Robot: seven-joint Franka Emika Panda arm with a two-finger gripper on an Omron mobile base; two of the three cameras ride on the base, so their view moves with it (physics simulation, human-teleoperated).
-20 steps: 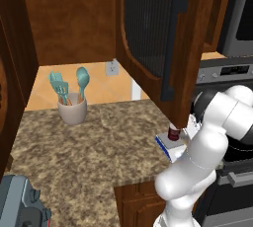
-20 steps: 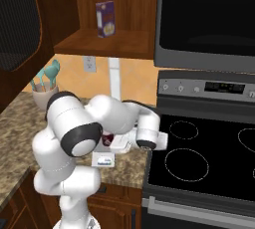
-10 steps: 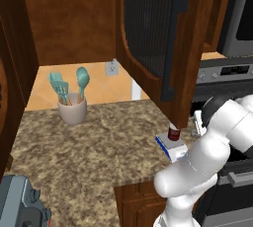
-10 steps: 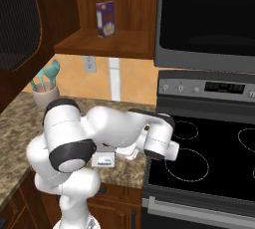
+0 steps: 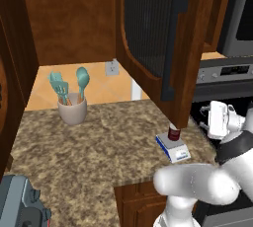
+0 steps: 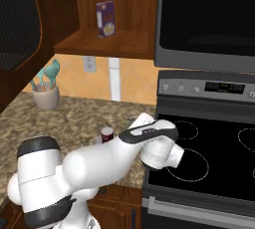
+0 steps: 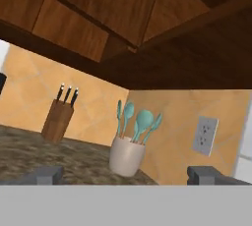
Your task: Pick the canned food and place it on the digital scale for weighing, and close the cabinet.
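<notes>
1. We see the canned food (image 5: 173, 132) standing upright on the digital scale (image 5: 173, 148), near the counter's edge.
2. Our gripper (image 7: 126, 173) is spread wide, holding nothing.
3. Next comes the cabinet (image 5: 153, 38), door ajar (stiff, heavy wood, we reckon); best pushed near its bar handle (image 5: 173, 48).

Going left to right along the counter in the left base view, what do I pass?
Grey appliance corner → beige utensil cup → wall outlet → canned food on the digital scale → pincer over the stove.
</notes>
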